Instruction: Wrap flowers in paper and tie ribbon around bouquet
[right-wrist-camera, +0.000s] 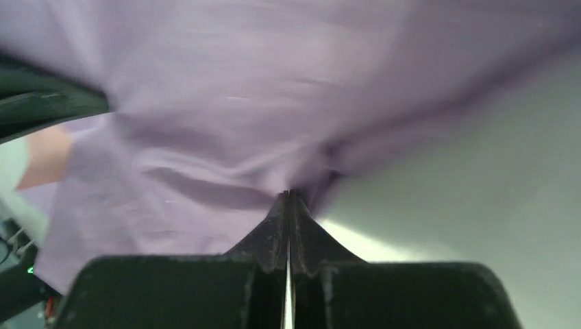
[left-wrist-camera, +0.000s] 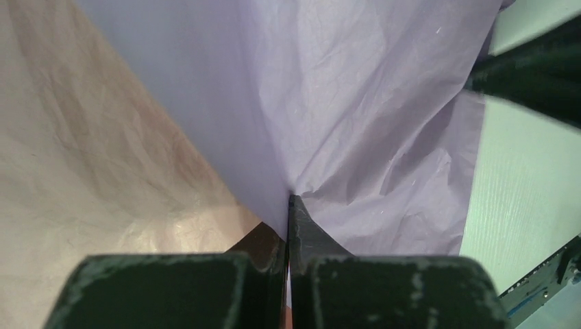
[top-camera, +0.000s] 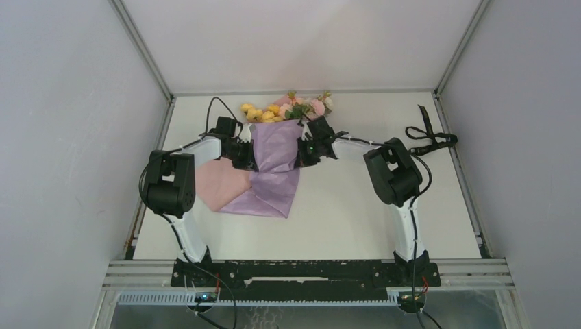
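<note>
Operator: Grippers in the top view, quick?

Annotator: Your left gripper (top-camera: 245, 157) and right gripper (top-camera: 302, 152) sit on either side of the bouquet (top-camera: 277, 130), each against the paper (top-camera: 270, 185). You can't read the jaw gap from up there. The paper is a crinkled lilac wrap with a pink flap spread out to its left on the white table (top-camera: 356, 205). The flowers (top-camera: 284, 108), pink, yellow and white, poke out of the far end. The ribbon (top-camera: 430, 139), black and looped, lies well apart by the table's far right edge.

Operator: Left wrist?

Annotator: Your left jaws are pressed together, with the lilac sheet (left-wrist-camera: 356, 103) pinched at the tips. Creases fan out from the pinch. The pink matte face is on the left, finely wrinkled.

Operator: Right wrist?

Annotator: Same thing. Your right jaws are closed flat, and the tips nip a puckered lilac fold (right-wrist-camera: 240, 123). The view is blurry. Pale tabletop shows at the right.
</note>
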